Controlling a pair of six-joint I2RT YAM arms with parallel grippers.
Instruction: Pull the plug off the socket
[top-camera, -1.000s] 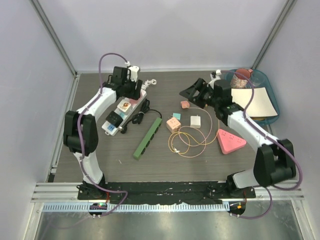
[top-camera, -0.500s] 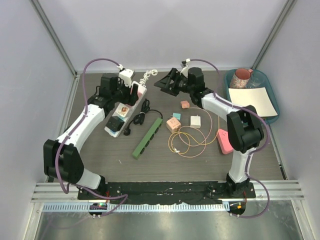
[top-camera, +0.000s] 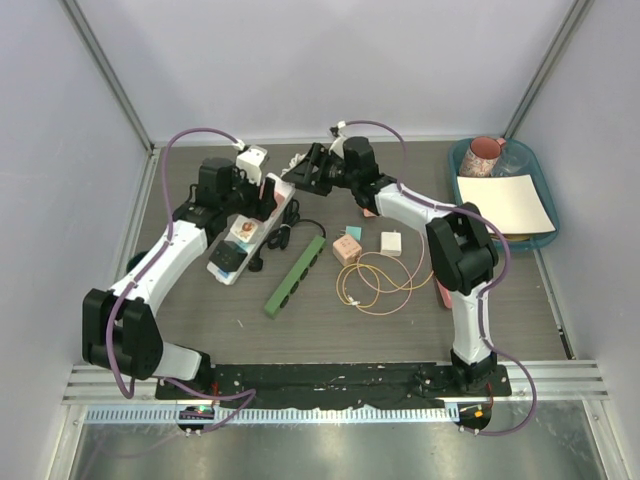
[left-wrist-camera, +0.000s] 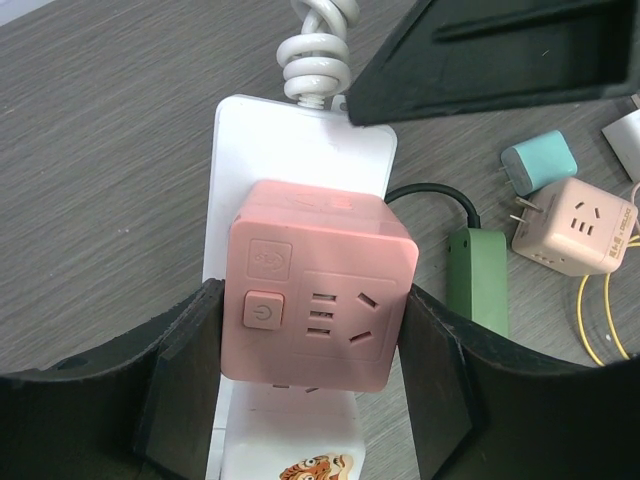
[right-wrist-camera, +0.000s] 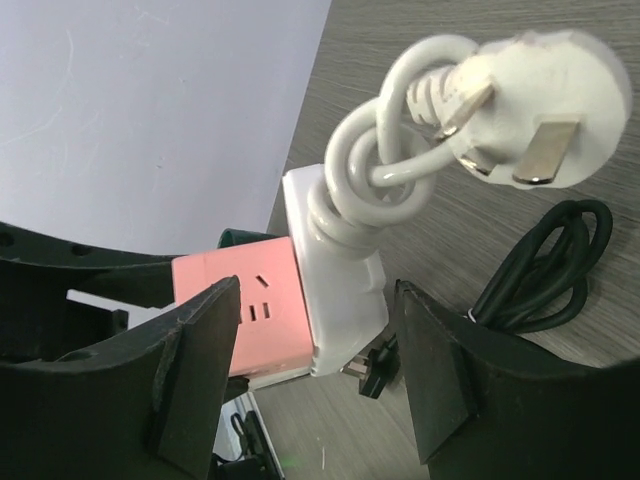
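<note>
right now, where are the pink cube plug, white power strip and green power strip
pink cube plug (left-wrist-camera: 320, 300): left wrist view, its front face
white power strip (left-wrist-camera: 300, 140): left wrist view, bare top by the cord
green power strip (top-camera: 295, 277): top view, its middle

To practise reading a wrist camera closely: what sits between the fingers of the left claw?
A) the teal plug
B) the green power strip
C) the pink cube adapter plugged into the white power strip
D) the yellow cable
C: in the left wrist view the pink cube adapter sits on the white power strip, and the left claw has one finger against each of its two sides.
</note>
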